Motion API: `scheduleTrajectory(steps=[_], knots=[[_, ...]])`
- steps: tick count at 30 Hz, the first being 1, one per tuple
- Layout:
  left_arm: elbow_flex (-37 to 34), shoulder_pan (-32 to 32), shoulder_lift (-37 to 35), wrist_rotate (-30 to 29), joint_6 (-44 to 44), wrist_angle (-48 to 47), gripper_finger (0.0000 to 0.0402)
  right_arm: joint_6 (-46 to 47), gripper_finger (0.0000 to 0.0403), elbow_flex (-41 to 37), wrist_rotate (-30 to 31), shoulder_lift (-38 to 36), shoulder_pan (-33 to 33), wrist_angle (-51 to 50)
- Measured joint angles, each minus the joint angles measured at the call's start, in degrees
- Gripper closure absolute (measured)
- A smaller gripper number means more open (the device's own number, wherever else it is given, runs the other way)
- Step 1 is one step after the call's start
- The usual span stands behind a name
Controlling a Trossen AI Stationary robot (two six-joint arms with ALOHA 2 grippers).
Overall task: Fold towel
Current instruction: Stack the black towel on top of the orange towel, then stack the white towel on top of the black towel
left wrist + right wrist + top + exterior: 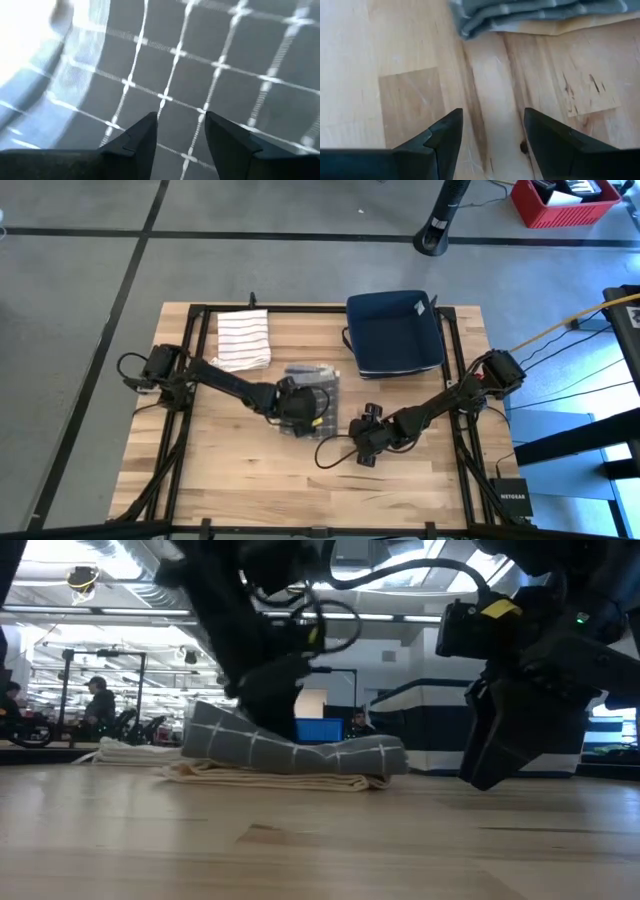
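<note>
A grey towel with white checks (318, 378) lies folded near the table's middle, on top of a cream cloth (260, 778). My left gripper (303, 414) slants down over the towel's near part, open, with checked cloth (210, 60) filling its wrist view. To the right of the towel, my right gripper (364, 450) hangs open above bare wood (490, 75) and holds nothing. The towel's folded edge (485, 20) shows ahead of it. My left gripper (181, 125) comes at the grey towel's top layer (300, 752) from above, slanting, with its fingers apart over the cloth. I cannot tell whether the fingertips (145, 127) touch the cloth or stand just above it.
A white towel with dark stripes (243, 340) lies folded at the far left of the table. A navy fabric basket (395, 332) stands at the far right. Bare wood lies along the near edge (250, 490). People and equipment show in the room behind.
</note>
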Motion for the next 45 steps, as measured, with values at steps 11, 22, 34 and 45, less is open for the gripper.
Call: scheduleTrajectory(steps=[11,22,34,45], knots=[[7.49,-4.61,-14.64,-5.09,8.36,-26.87,0.0247,1.07,0.0187,0.02,-0.09,0.0,0.0,0.17],[-6.42,2.79,-20.37,-6.44,-0.48,-41.47,0.0247,1.27,0.0187,0.07,-0.02,0.0,0.0,2.14],[-13.41,20.84,-20.38,-0.62,19.04,-31.45,0.0246,0.49,0.0187,0.09,1.03,0.0,-0.02,2.21],[-21.57,30.77,-20.38,1.84,34.07,-16.29,0.0246,-0.1,0.0187,0.09,1.62,0.0,-0.02,2.29]])
